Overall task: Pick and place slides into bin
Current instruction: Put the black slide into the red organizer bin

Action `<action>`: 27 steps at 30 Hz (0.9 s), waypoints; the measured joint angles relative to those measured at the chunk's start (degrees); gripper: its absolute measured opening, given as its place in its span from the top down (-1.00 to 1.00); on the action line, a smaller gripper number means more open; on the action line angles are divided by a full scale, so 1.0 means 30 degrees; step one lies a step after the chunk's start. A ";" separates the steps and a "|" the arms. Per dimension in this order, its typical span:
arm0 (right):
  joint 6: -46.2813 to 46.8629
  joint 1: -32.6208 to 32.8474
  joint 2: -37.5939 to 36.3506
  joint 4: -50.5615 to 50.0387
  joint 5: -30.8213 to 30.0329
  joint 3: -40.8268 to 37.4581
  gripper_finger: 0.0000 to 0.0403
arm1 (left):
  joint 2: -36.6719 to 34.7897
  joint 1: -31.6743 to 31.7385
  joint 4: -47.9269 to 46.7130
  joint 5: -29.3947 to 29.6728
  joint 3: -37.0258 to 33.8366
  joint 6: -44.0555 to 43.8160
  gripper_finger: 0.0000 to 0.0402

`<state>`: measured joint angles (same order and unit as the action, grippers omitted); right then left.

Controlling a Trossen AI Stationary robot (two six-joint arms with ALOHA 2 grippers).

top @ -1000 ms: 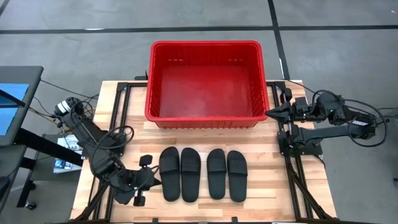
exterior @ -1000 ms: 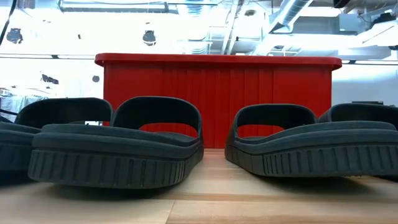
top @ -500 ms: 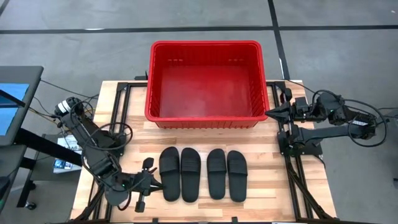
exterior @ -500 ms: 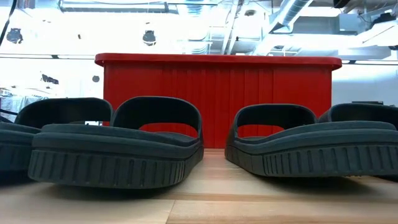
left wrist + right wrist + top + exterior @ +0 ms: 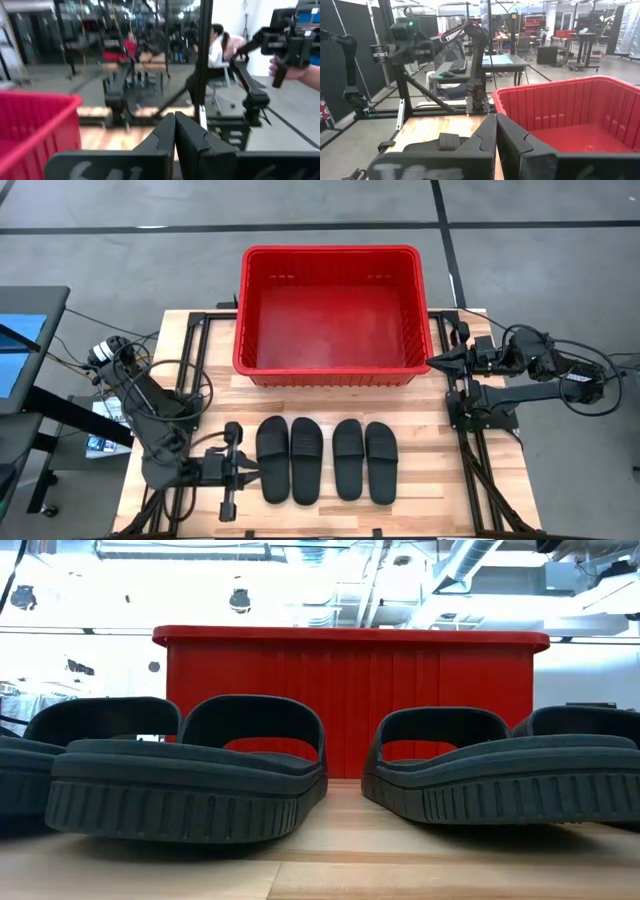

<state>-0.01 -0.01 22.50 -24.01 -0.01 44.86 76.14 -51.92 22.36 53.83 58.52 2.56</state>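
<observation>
From above, four slides (image 5: pixel 321 461) lie in a row on the counter (image 5: pixel 440 515), near the empty bin (image 5: pixel 333 370); the left end effector (image 5: pixel 240 468) is rising near the leftmost one, probably to grasp it. The left wrist view shows its fingers (image 5: pixel 165 135) pressed together. The right wrist view shows the right end effector (image 5: pixel 496 131) also closed, parked beside the bin.

Left gripper (image 5: pixel 243 470) high over the table (image 5: pixel 215 395) near its front left corner. Just beside it, toward the table's middle: four slides (image 5: pixel 325 460), side by side in a row across the front. Behind that row, well apart from the claw: the bin (image 5: pixel 333 315), on the table's rear half. Right gripper (image 5: pixel 434 360) beside the bin's right front corner.
</observation>
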 joint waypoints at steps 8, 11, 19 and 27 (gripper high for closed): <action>0.0007 -0.0003 -0.0003 0.0154 -0.0003 0.0007 1.00 | -0.0007 0.0296 0.1387 0.2114 -0.0007 0.1590 1.00; 0.0002 -0.0002 0.0000 0.0146 -0.0002 0.0003 1.00 | -0.0007 0.0497 0.1380 0.2528 -0.0007 0.1581 1.00; -0.2990 0.0066 -0.0001 0.0238 -0.0087 0.0007 1.00 | -0.0007 0.1115 0.1372 0.2803 -0.0014 0.1403 1.00; -0.5153 0.1560 0.1720 -0.1837 -0.0195 0.2804 1.00 | -0.0015 0.1747 0.1422 0.2807 -0.0022 0.1238 1.00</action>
<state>-15.47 4.67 27.66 -29.52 -0.60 53.27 76.09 -46.68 26.63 62.25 58.46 6.28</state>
